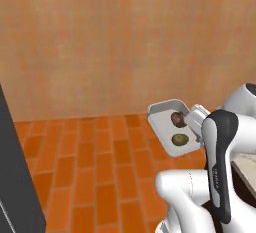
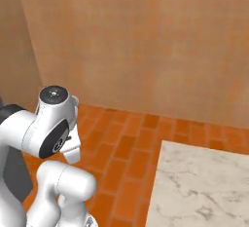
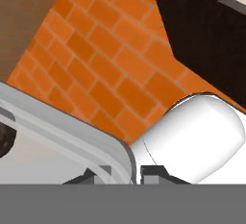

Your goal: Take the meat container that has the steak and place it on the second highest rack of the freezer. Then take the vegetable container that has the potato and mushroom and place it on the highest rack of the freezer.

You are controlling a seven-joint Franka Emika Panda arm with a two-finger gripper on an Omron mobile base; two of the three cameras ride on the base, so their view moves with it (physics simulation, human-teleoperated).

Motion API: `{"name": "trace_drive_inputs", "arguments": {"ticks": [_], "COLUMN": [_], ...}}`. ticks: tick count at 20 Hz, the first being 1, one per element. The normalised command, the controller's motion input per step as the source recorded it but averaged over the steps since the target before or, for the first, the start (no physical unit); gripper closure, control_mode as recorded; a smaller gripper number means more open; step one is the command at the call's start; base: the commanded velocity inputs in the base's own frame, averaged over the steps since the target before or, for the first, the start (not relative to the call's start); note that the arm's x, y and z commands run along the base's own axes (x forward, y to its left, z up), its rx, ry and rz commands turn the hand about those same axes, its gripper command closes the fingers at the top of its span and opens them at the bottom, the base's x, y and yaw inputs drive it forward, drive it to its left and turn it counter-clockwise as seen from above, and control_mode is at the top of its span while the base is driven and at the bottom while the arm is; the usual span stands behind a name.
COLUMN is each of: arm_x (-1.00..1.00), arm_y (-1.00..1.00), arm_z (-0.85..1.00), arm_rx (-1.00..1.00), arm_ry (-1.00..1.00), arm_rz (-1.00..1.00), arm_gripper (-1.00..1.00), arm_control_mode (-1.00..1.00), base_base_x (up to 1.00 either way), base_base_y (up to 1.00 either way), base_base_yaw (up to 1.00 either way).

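Note:
The vegetable container (image 1: 168,127), a shallow pale grey tray, hangs tilted in the air above the brick floor. In it lie the dark-brown mushroom (image 1: 176,119) and, below it, the olive potato (image 1: 180,139). My gripper (image 1: 189,121) is shut on the tray's right rim. In the hand view my gripper (image 3: 122,174) pinches the container's rim (image 3: 72,134), and the mushroom (image 3: 5,140) peeks in at the left edge. A dark grey slab at the far left looks like the freezer (image 1: 12,177). The meat container, the steak and both racks are out of view.
An orange brick floor (image 1: 90,167) runs up to a tan wall (image 1: 125,42). A marble counter (image 2: 204,182) stands at the right, with a dark cabinet front (image 3: 206,40) under it.

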Motion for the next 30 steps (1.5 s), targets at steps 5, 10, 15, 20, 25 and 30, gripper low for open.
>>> {"name": "trace_drive_inputs", "arguments": {"ticks": [5,10,15,20,25,30], "arm_x": [0.00,0.00,0.00,0.00,0.00,0.00], "arm_y": [0.00,0.00,0.00,0.00,0.00,0.00], "arm_z": [0.00,0.00,0.00,0.00,0.00,0.00], "arm_rx": [0.00,0.00,0.00,0.00,0.00,0.00], "arm_ry": [0.00,0.00,0.00,0.00,0.00,0.00], "arm_rz": [0.00,0.00,0.00,0.00,0.00,0.00], "arm_gripper": [1.00,1.00,1.00,1.00,1.00,1.00], "arm_control_mode": [1.00,1.00,1.00,1.00,1.00,1.00], "base_base_x": [1.00,0.82,0.36,0.09,0.18,0.58], "base_base_y": [-0.17,-0.14,-0.05,-0.16,-0.05,0.04], "base_base_yaw": [0.69,0.82,0.96,0.94,0.68,0.42]}}
